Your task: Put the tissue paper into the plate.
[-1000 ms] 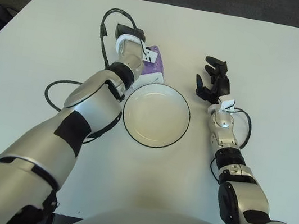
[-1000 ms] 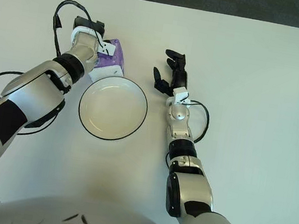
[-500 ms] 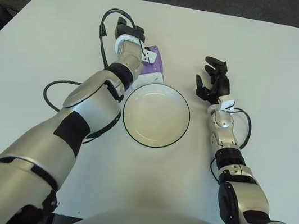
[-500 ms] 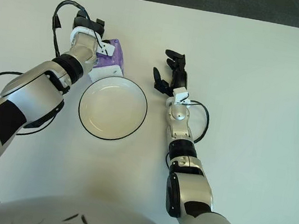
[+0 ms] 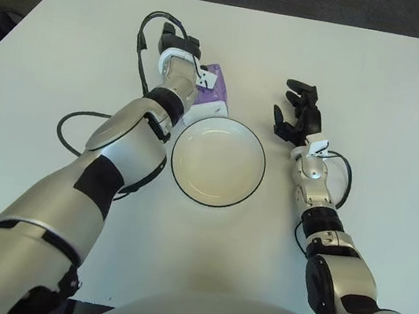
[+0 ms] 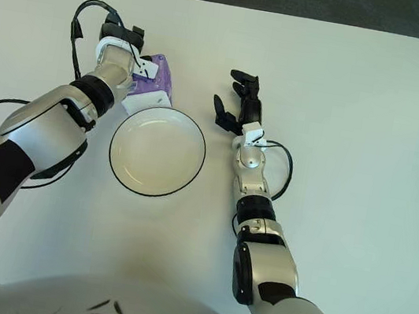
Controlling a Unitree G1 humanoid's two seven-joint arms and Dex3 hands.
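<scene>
On a plain white worktop (image 5: 411,93), a round white plate with a thin dark rim (image 5: 218,162) sits nearest the robot and holds nothing, so the task's main step is not yet done. To the plate's right, the right hand (image 5: 295,116) shows idle, its black fingers spread and holding nothing. Beyond the plate's far-left edge lies the small purple-and-white pack of tissue paper (image 5: 213,94), flat on the worktop and just beside the rim, possibly touching it. The left hand (image 5: 180,55) reaches over the pack's left end, but whether its fingers are closed on the pack cannot be told, as the wrist hides them. Judging from this, the grasp, the lift and the short carry into the plate all remain.
</scene>
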